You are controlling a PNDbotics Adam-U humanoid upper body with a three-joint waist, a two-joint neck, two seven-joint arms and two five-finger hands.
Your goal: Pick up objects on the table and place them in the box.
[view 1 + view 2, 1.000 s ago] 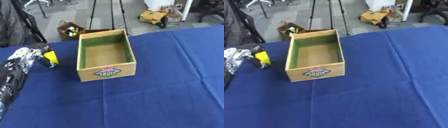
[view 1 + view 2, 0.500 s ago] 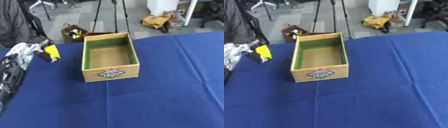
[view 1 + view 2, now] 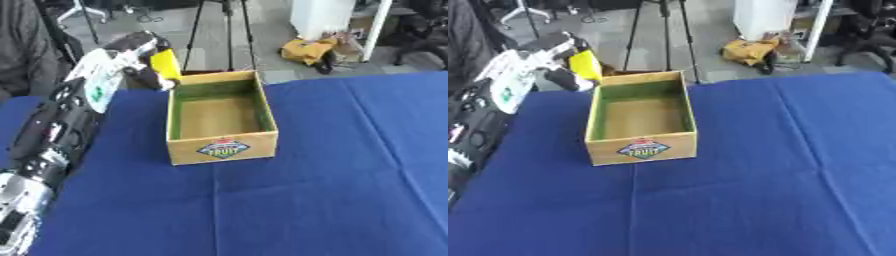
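Note:
An open wooden box point(image 3: 220, 145) with a green inner lining and a fruit label on its front stands on the blue table point(image 3: 306, 200). Nothing shows inside it. My left hand point(image 3: 131, 57) is raised at the box's far left corner, fingers curled round a yellow object point(image 3: 164, 64) that hangs just above the box's left rim. The left arm runs down the left side of the view. My right hand shows in neither view.
Past the table's far edge are a tripod point(image 3: 214, 30), a yellow bag point(image 3: 306, 50) on the floor and a white cabinet point(image 3: 328, 17). A person in dark clothing sits at the far left point(image 3: 22, 45).
My left hand has lifted the yellow object from the table's left side up and right to the box's far left corner. The camera has also shifted.

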